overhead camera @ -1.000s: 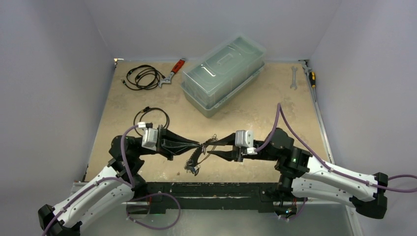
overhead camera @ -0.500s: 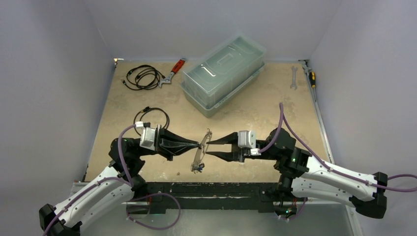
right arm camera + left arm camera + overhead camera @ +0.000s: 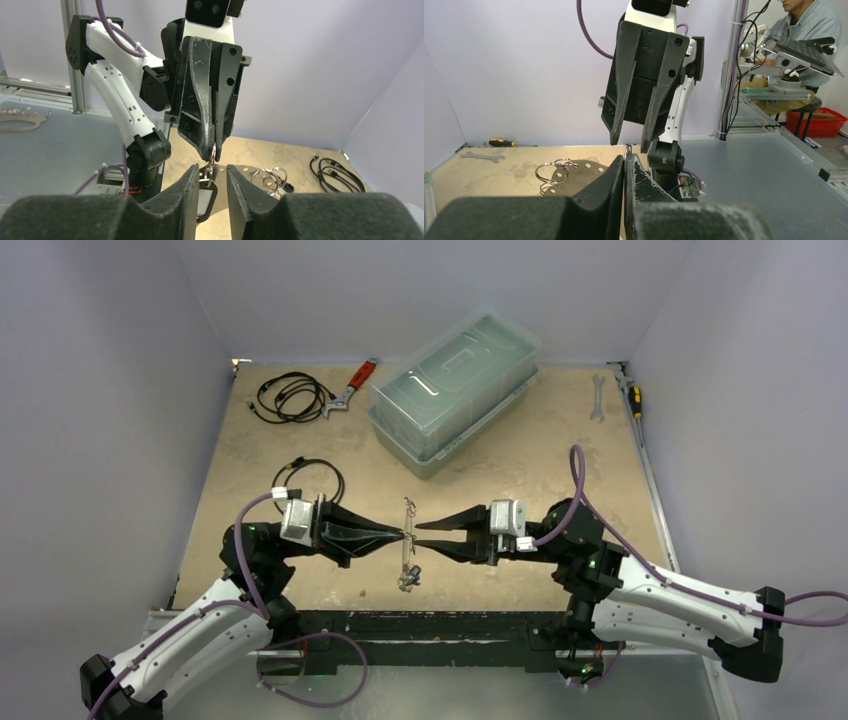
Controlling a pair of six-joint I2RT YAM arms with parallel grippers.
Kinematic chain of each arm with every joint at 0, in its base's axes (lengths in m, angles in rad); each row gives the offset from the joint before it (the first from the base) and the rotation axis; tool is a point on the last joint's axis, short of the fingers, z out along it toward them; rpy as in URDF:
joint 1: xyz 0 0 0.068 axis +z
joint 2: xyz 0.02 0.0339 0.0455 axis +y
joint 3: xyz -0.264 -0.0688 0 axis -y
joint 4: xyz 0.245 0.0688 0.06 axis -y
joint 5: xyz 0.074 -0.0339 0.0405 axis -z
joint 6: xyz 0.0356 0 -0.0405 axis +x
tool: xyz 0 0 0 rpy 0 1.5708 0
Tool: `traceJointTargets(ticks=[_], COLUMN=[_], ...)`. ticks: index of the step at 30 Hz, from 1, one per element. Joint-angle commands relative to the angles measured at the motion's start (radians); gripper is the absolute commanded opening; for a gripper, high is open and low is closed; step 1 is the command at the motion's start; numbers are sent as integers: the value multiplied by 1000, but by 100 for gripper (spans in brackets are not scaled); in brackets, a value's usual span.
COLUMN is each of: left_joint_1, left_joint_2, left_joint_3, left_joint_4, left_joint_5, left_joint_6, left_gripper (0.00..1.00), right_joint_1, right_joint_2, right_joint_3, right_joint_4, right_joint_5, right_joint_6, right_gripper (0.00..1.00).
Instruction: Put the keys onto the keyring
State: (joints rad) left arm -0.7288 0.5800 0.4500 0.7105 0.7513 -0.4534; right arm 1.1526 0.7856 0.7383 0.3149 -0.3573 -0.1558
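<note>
The keyring [image 3: 408, 515] is a flat holed plate with metal rings, seen edge-on, hanging upright between the two arms. My left gripper [image 3: 403, 534] is shut on it; only a sliver of the plate [image 3: 627, 148] shows past its closed tips [image 3: 625, 157]. The keys [image 3: 410, 578] dangle in a small bunch at the plate's lower end. In the right wrist view the ring [image 3: 211, 160] drops from the left gripper's fingers, and a black tag [image 3: 204, 200] with a pale window hangs on it. My right gripper [image 3: 420, 537] faces the left one, open, its jaws [image 3: 211, 172] either side of ring and tag.
A clear lidded plastic box [image 3: 455, 390] stands at the back. Black cable coils [image 3: 295, 397] [image 3: 310, 475] and a red-handled adjustable wrench lie back left; a wrench [image 3: 597, 398] and screwdriver [image 3: 633, 395] back right. The dark holed piece with metal rings [image 3: 272, 181] hangs from my left gripper.
The keyring swung from a slant to hanging straight down from the left gripper. Both grippers stayed about as far apart, the right one rising a little.
</note>
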Motion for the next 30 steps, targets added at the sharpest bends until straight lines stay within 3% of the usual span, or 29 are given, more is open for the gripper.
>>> traceJointTargets(ticks=[1, 13, 19, 30], left_joint_1=[3, 10, 15, 21], left_joint_2=[-5, -6, -14, -18], left_joint_3=[3, -2, -7, -13], left_joint_4=[68, 88, 95, 101], left_joint_5=[-23, -27, -36, -45], left_joint_6=[-14, -27, -28, -33], left_gripper=[0, 0, 0, 0], right_joint_1=[2, 2, 3, 2], right_joint_2=[14, 18, 22, 47], right_joint_3=[28, 24, 18, 9], right_joint_4=[53, 34, 41, 62], right_joint_5=[2, -2, 1, -6], right_joint_6=[16, 12, 15, 25], right_gripper=[28, 13, 0, 0])
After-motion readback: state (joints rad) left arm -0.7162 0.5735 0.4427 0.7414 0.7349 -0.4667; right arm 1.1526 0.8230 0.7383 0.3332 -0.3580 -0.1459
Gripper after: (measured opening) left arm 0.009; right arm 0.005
